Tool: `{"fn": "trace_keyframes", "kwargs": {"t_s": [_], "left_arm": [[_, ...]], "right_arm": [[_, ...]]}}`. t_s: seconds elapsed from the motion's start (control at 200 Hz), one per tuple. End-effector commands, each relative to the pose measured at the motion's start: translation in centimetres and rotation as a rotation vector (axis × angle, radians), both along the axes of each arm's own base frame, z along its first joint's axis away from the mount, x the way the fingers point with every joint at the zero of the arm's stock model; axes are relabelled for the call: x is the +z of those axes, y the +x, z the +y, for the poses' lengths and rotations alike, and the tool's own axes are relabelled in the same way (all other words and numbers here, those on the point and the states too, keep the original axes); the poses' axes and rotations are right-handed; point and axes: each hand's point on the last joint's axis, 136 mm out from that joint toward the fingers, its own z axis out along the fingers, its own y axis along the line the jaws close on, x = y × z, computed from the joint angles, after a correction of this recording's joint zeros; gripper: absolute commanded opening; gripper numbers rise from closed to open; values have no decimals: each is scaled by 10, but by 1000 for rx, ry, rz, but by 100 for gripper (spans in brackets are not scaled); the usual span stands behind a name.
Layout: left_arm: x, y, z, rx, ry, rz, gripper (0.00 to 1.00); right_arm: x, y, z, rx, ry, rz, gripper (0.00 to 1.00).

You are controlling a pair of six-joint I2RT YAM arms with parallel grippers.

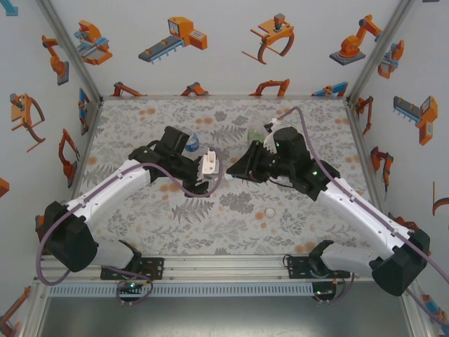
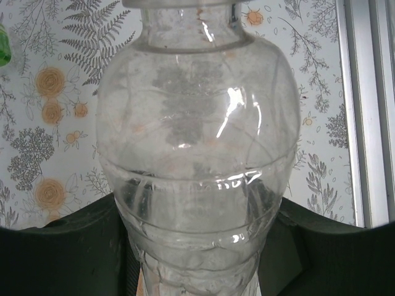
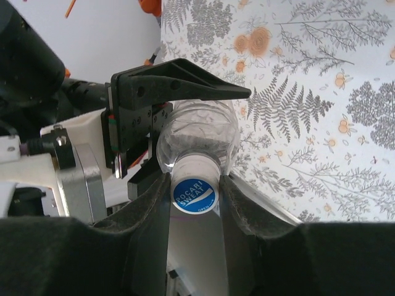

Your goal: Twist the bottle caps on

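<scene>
Left gripper clamps the clear bottle — right gripper pinches the bottle cap at its neck.

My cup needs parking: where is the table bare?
Bare: the table's front strip along the metal rail, and its far-left corner. Crowded: the middle, where the left gripper holds the clear bottle and the right gripper its cap, blue-label bottle and green bottle just behind.

The clear bottle is colourless and see-through, its cap white with a blue round top lettered in white, the table pale with grey ferns and orange flowers, the walls white with orange-and-blue robot drawings.
</scene>
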Motion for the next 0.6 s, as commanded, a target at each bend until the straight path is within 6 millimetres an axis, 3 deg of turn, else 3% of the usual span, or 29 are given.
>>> {"fn": "trace_keyframes", "kwargs": {"t_s": [0.0, 0.195, 0.29, 0.355, 0.596], "left_arm": [[21, -4, -12, -49, -65, -33, 0], [22, -4, -13, -51, -68, -34, 0], [21, -4, -13, -51, -67, -32, 0], [21, -4, -13, -52, -67, -34, 0], [22, -4, -12, -52, -68, -34, 0]], "right_arm": [[10, 11, -7, -104, 9, 52, 0], [16, 14, -1, -42, -22, -4, 1], [23, 14, 0, 2, -58, -61, 37], [29, 14, -2, 17, -88, -106, 49], [54, 14, -4, 122, -148, -307, 49]]}}
